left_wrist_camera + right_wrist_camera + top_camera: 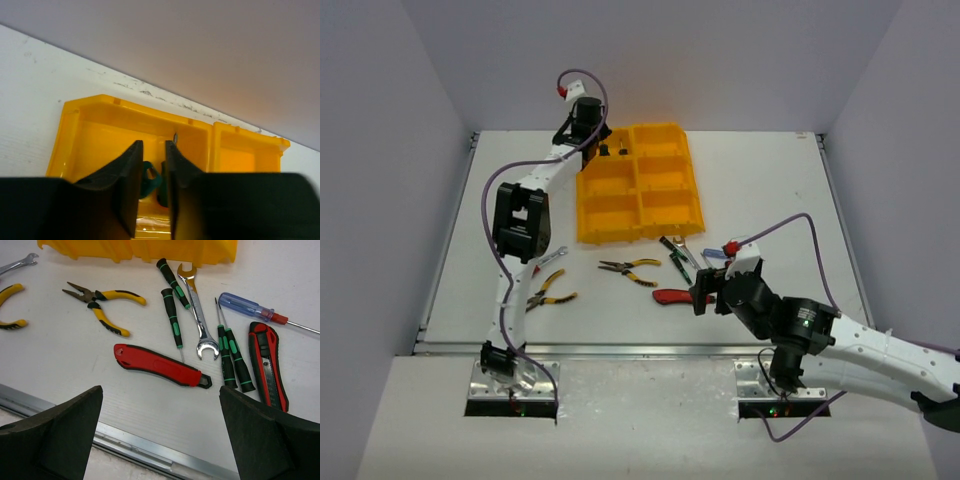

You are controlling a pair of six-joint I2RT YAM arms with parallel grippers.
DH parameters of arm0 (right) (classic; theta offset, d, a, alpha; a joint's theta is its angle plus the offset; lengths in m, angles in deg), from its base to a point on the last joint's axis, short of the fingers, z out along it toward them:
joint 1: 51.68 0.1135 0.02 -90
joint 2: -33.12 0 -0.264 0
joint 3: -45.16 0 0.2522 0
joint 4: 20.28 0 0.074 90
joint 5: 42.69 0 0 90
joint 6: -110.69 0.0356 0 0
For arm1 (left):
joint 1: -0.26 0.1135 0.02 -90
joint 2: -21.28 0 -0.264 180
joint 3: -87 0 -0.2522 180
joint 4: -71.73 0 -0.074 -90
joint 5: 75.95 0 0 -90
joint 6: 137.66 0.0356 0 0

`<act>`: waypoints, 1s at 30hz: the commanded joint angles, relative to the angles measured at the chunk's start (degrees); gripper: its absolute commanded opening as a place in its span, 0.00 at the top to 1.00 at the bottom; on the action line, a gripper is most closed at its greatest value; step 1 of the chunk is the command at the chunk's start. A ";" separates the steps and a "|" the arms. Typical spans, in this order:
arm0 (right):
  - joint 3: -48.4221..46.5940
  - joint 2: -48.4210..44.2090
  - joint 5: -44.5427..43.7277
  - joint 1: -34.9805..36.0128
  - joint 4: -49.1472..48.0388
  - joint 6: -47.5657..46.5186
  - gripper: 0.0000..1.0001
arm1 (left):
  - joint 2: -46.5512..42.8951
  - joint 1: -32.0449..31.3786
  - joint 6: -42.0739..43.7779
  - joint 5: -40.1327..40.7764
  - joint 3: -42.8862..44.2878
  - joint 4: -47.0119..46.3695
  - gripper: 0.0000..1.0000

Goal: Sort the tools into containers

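Note:
The yellow-orange tray (636,187) stands at the far middle of the table. My left gripper (605,150) hangs over its far left compartment (100,135). Its jaws are a narrow way apart, and a green-handled screwdriver (150,177) lies in the compartment beyond them, metal tip against the wall. My right gripper (160,405) is wide open and empty above the near table edge. A red utility knife (160,365) lies just ahead of it. Past the knife lie pliers (107,307), green screwdrivers (172,320), a silver wrench (197,315), a blue-red screwdriver (247,306) and a second red knife (269,362).
A second pair of pliers (550,292) and a small wrench (552,258) lie beside the left arm. A metal rail (150,450) runs along the table's front edge. Grey walls close in the back and sides.

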 commanded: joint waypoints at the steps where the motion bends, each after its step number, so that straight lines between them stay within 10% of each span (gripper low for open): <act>1: -2.75 4.18 -1.87 -1.54 -0.55 -1.48 0.01 | -0.81 0.04 0.31 -4.25 1.31 -4.93 0.60; 8: -9.50 20.87 19.28 -18.57 -0.42 -6.32 0.01 | -10.37 -0.23 -0.71 -11.13 -2.80 -5.17 0.00; 12: -15.30 32.71 20.04 -20.69 -0.51 -10.99 0.07 | -24.73 -0.39 0.29 -12.38 -7.83 -1.82 0.00; 17: -21.89 46.81 23.87 -21.77 -2.16 -15.73 0.40 | -46.90 -0.39 -1.67 -14.67 -26.71 4.59 0.00; 24: -29.46 59.90 21.88 -22.60 -3.05 -19.44 0.51 | -81.91 -0.48 -4.17 -23.09 -60.83 3.86 0.00; 30: -30.62 67.51 23.57 -23.79 -4.02 -21.17 0.63 | -92.65 -0.48 0.51 -26.56 -68.27 11.85 0.00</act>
